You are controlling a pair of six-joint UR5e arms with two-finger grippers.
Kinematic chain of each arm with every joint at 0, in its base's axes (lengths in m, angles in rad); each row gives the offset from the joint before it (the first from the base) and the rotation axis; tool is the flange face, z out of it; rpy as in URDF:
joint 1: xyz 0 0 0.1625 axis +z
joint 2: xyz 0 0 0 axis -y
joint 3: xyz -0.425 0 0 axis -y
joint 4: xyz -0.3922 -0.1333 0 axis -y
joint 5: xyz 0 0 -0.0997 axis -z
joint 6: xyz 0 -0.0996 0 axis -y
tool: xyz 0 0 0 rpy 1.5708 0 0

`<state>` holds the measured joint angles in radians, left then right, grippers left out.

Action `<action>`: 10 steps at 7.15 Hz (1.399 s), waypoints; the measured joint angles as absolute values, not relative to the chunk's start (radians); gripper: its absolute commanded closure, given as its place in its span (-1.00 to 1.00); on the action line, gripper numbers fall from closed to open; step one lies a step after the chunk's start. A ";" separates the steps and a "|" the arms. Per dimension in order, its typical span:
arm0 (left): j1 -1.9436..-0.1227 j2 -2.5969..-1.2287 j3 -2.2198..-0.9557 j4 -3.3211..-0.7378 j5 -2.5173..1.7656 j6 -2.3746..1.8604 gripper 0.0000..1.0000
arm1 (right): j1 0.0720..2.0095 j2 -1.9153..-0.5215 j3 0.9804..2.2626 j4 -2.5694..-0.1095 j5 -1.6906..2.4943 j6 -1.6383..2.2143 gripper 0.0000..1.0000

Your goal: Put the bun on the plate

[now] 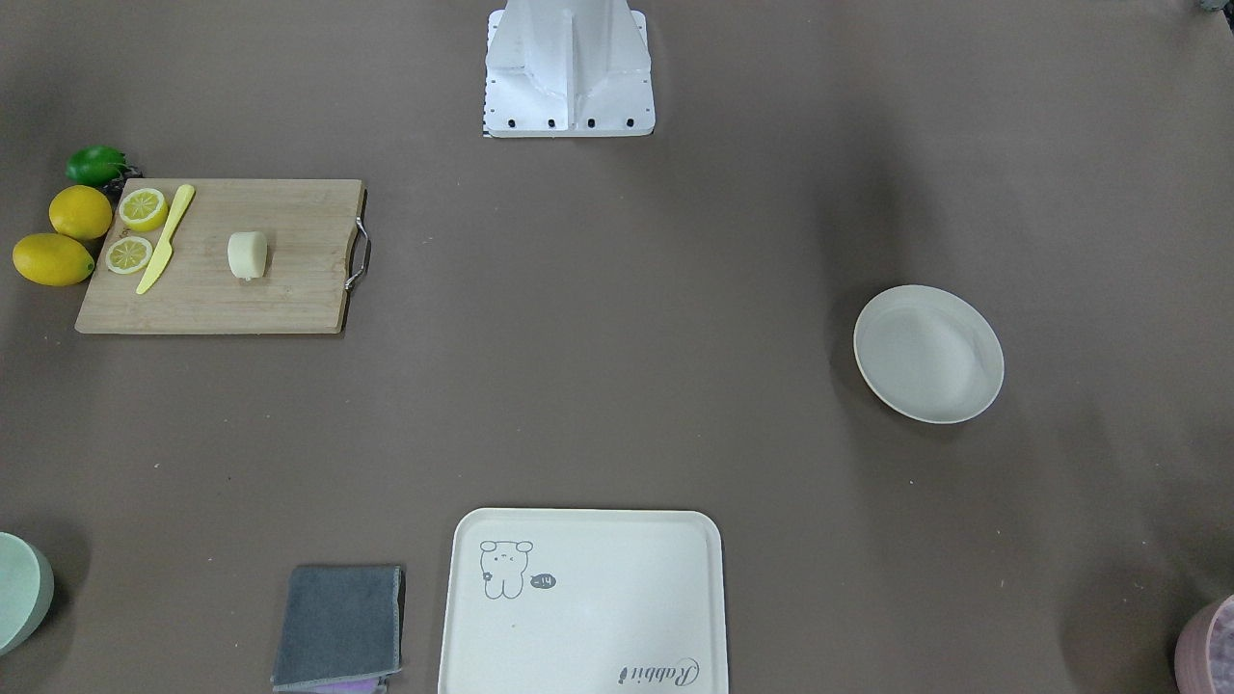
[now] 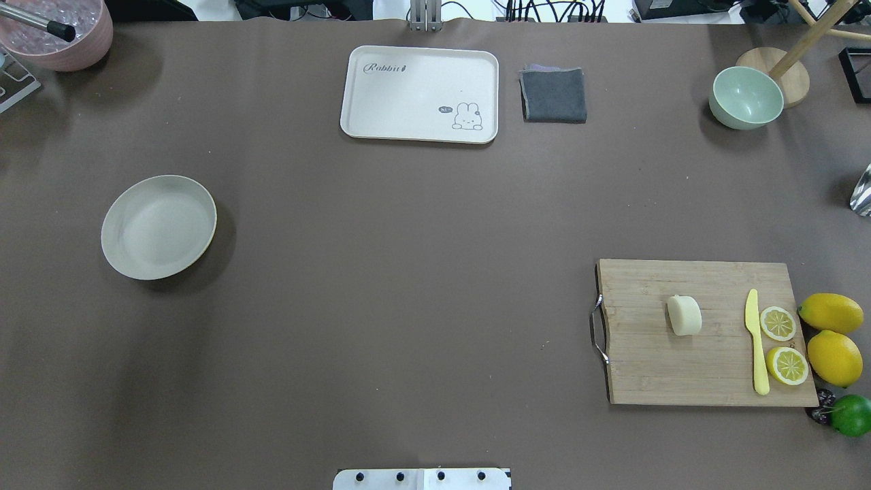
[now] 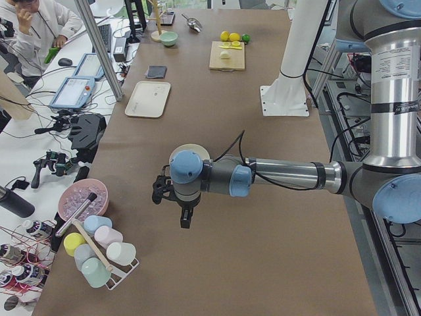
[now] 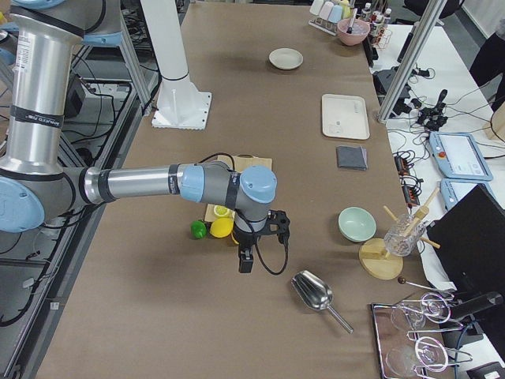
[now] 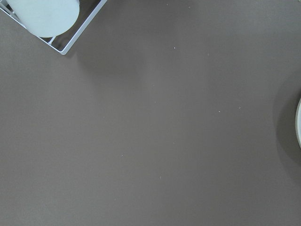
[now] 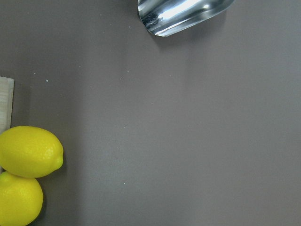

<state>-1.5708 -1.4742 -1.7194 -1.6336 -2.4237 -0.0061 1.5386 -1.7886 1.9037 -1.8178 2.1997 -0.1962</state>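
The bun (image 1: 248, 255) (image 2: 684, 315), a pale cream stub, lies on its side in the middle of a wooden cutting board (image 2: 680, 371) on the robot's right. The plate (image 1: 927, 354) (image 2: 158, 226), round and off-white, sits bare on the robot's left; the left wrist view catches only its rim (image 5: 299, 125). My left gripper (image 3: 187, 220) hangs over brown table past the plate, near a cup rack (image 5: 47, 19). My right gripper (image 4: 246, 262) hangs beyond the board, by the lemons (image 6: 28, 151). Only the side views show the grippers, so I cannot tell their state.
On the board lie a yellow knife (image 2: 757, 344) and two lemon halves (image 2: 778, 323); a lime (image 2: 850, 414) sits beside it. Across the table are a rabbit tray (image 2: 420, 94), grey cloth (image 2: 554, 94) and green bowl (image 2: 745, 97). A metal scoop (image 6: 183, 14) lies near my right gripper.
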 measured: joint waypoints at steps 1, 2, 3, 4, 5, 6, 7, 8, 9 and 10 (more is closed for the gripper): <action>-1.572 -1.473 -1.722 -1.634 -2.423 -0.006 -0.97 | 1.539 -1.789 1.904 -1.818 2.200 -0.196 -1.00; -1.574 -1.472 -1.725 -1.633 -2.422 -0.006 -0.97 | 1.539 -1.789 1.903 -1.818 2.200 -0.196 -1.00; -1.575 -1.472 -1.729 -1.633 -2.421 -0.006 -0.97 | 1.539 -1.791 1.902 -1.818 2.201 -0.195 -1.00; -1.575 -1.471 -1.732 -1.632 -2.421 -0.006 -0.97 | 1.539 -1.794 1.903 -1.817 2.200 -0.196 -1.00; -1.575 -1.471 -1.738 -1.632 -2.421 -0.006 -0.97 | 1.540 -1.796 1.905 -1.817 2.199 -0.199 -1.00; -1.575 -1.471 -1.747 -1.632 -2.421 -0.006 -0.97 | 1.541 -1.797 1.908 -1.816 2.201 -0.200 -1.00; -1.575 -1.472 -1.752 -1.632 -2.422 -0.006 -0.97 | 1.541 -1.796 1.910 -1.817 2.198 -0.199 -1.00; -1.576 -1.473 -1.753 -1.632 -2.422 -0.006 -0.97 | 1.542 -1.795 1.910 -1.817 2.191 -0.199 -1.00; -1.576 -1.474 -1.754 -1.633 -2.422 -0.007 -0.97 | 1.542 -1.794 1.911 -1.818 2.189 -0.198 -1.00; -1.577 -1.473 -1.759 -1.633 -2.422 -0.007 -0.97 | 1.542 -1.792 1.914 -1.818 2.189 -0.198 -1.00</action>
